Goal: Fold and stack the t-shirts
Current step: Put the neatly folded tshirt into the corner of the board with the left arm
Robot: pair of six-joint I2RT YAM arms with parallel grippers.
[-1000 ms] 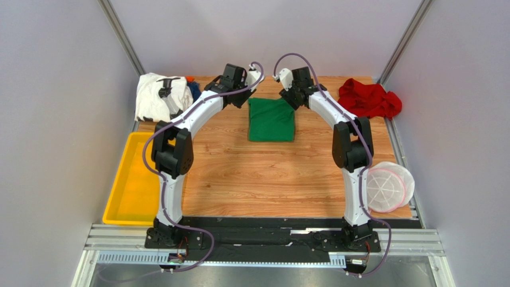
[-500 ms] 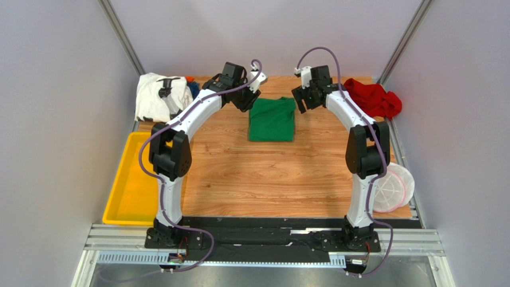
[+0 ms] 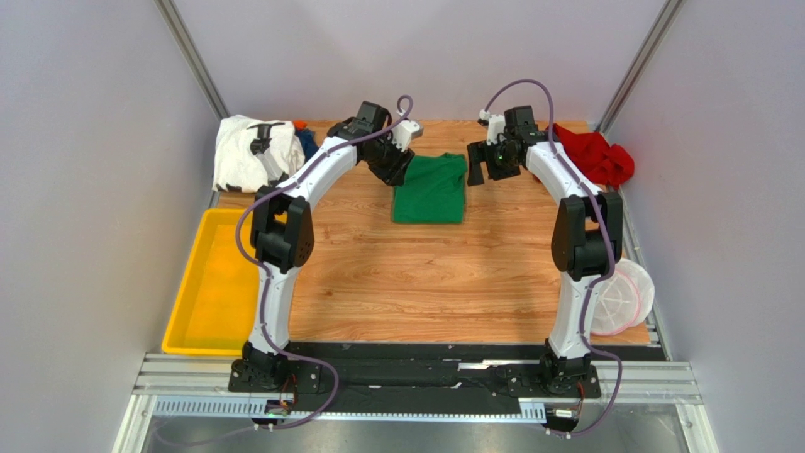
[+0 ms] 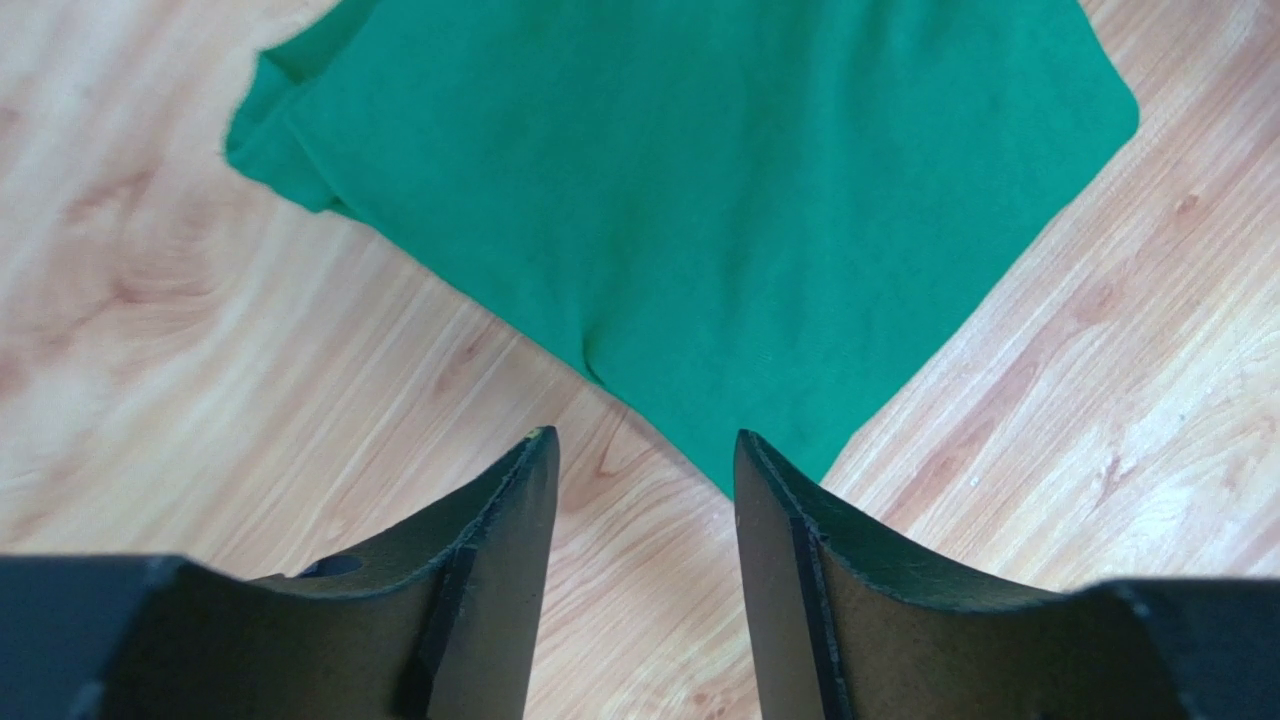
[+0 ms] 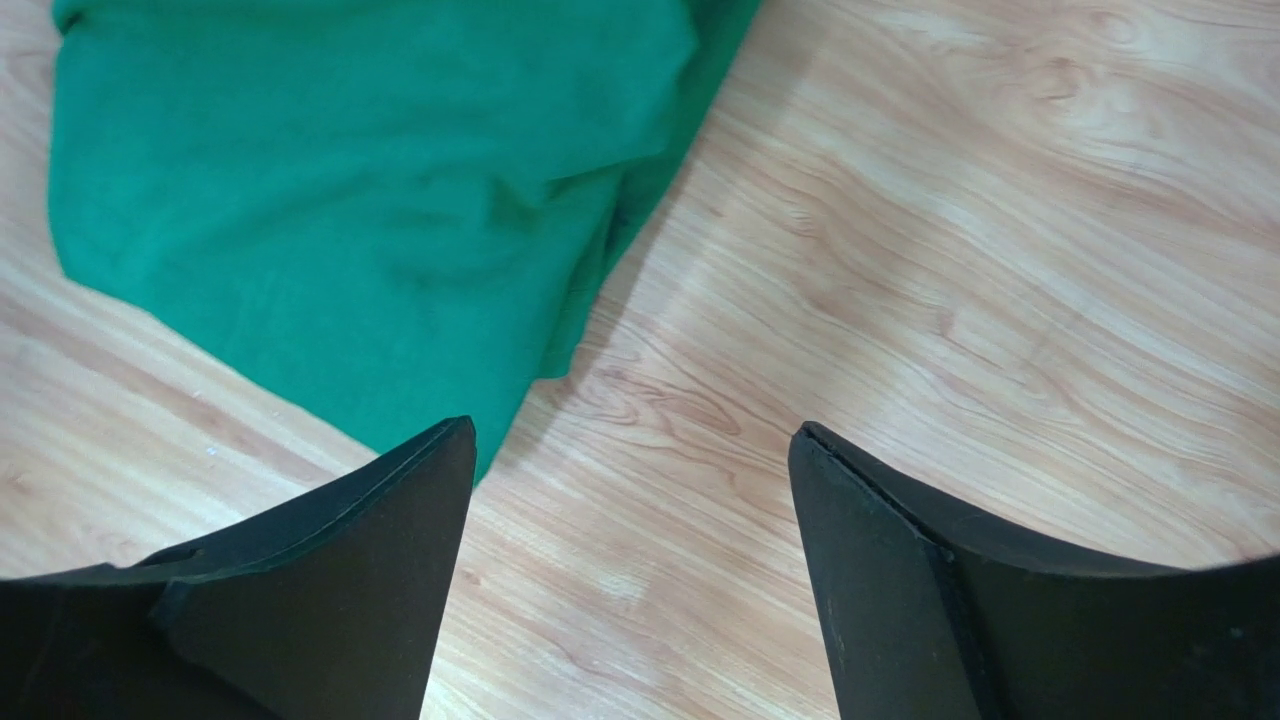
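One shirt folded, three left to do.

The green t-shirt (image 3: 430,189) lay folded in a tidy rectangle at the far middle of the wooden table (image 3: 425,283), and I judged that step finished. My left gripper (image 4: 643,450) hung by its far left corner, jaws partly apart with only bare wood between them. My right gripper (image 5: 631,435) stood beside its right edge, jaws wide and empty. The white t-shirt (image 3: 244,151) and the dark blue t-shirt (image 3: 307,142) were heaped in the far left corner and the red t-shirt (image 3: 590,156) lay crumpled at far right, all unfolded, with no stack begun. A yellow tray (image 3: 213,283) sat at the left edge and a mesh basket (image 3: 619,297) at near right. Plain grey walls closed in the cell.
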